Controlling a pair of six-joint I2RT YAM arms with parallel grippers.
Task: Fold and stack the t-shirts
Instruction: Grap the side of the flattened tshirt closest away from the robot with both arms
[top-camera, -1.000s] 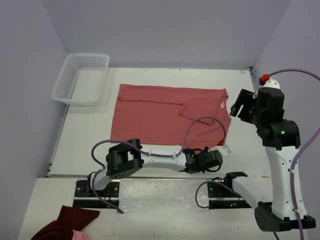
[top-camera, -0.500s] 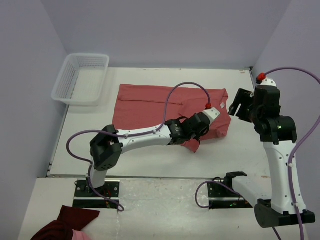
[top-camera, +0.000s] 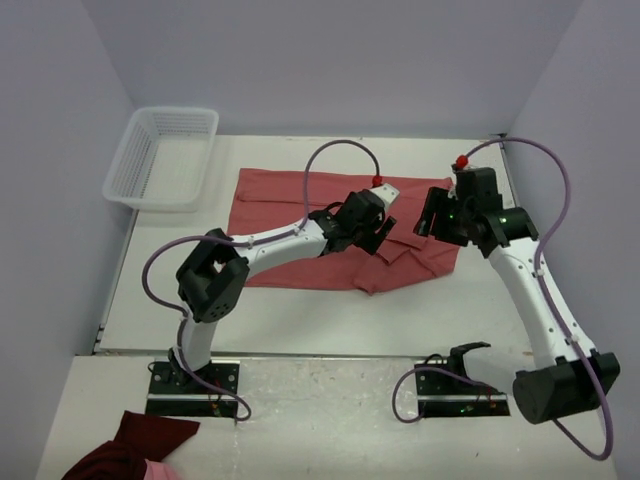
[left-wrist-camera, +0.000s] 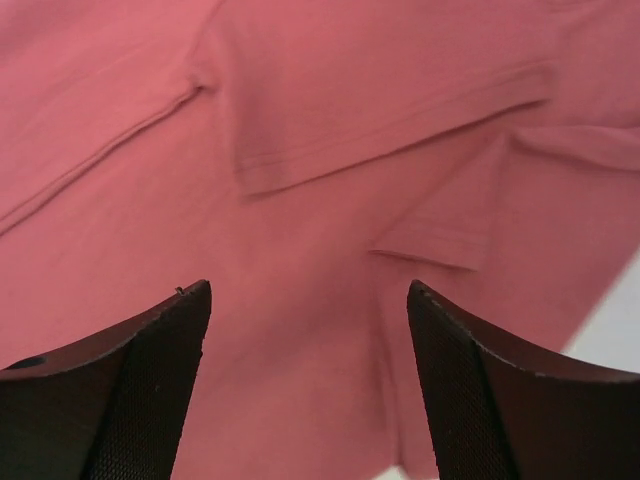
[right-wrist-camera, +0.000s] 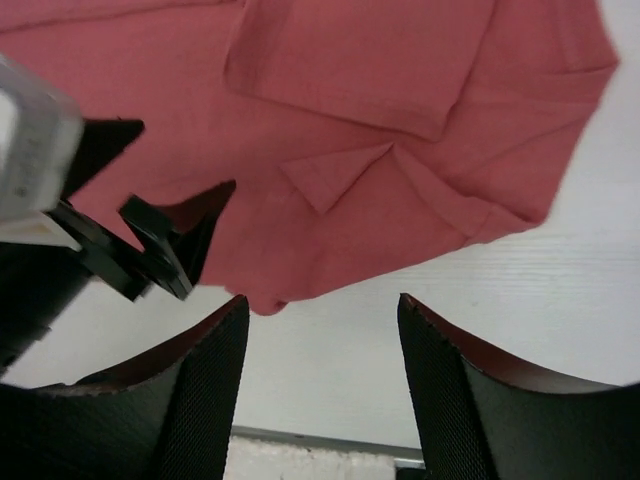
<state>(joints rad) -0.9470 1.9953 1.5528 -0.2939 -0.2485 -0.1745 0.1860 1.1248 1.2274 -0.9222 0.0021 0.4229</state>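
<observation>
1 salmon-red t-shirt (top-camera: 280, 200) is spread on the white table (top-camera: 300, 320), its right side loosely folded over. The left gripper (left-wrist-camera: 308, 288) and right gripper (right-wrist-camera: 322, 300) are held close together above it, empty.

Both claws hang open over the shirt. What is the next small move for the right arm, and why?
Probably lower the right claw onto the near edge of the shirt under it and shut there. Both it and the left claw are open and empty, and the right side of the shirt lies rumpled, so a grip seems needed.
</observation>
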